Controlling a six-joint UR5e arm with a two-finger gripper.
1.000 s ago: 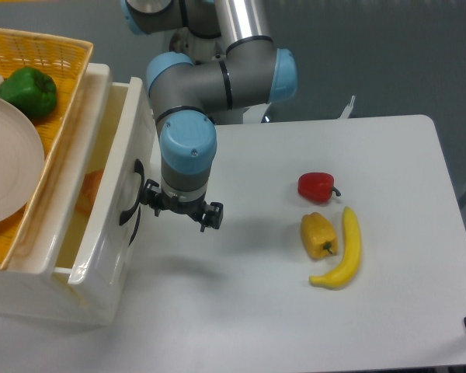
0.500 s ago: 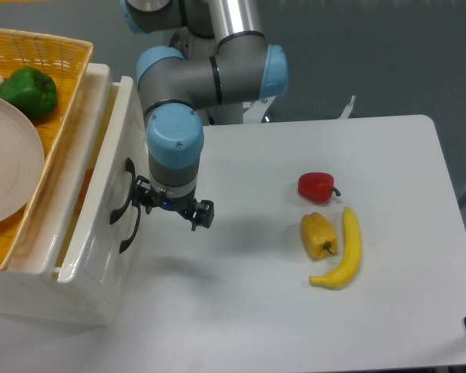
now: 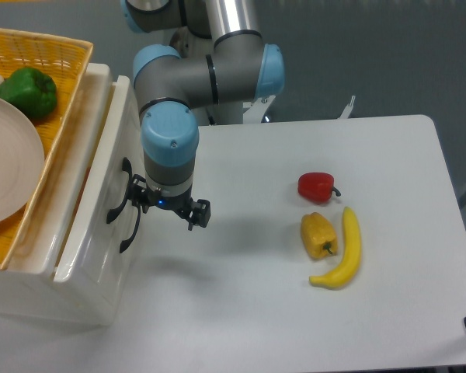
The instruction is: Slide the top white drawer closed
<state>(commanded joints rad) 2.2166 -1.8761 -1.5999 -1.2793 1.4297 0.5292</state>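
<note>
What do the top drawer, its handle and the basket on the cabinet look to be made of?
The top white drawer looks like glossy moulded plastic: bright highlights run along its smooth, rounded rim. Its black handle seems plastic or coated metal; the matte arch leaves that open. The yellow basket shows a woven lattice, so wicker or woven plastic strands, with a dull finish.

1. White table [image 3: 264, 311] carries three loose items on its right half.
2. Red bell pepper [image 3: 317, 186] lies farthest back of the three.
3. Yellow bell pepper [image 3: 318, 235] sits just in front of the red one, near it but apart.
4. Banana [image 3: 343, 250] lies just beside the yellow pepper on its right, curved, about touching it.
5. Yellow woven basket [image 3: 58, 116] sits on top of the cabinet at left; holds a white plate [image 3: 6, 172] and a green bell pepper [image 3: 29, 92] behind the plate.
</note>
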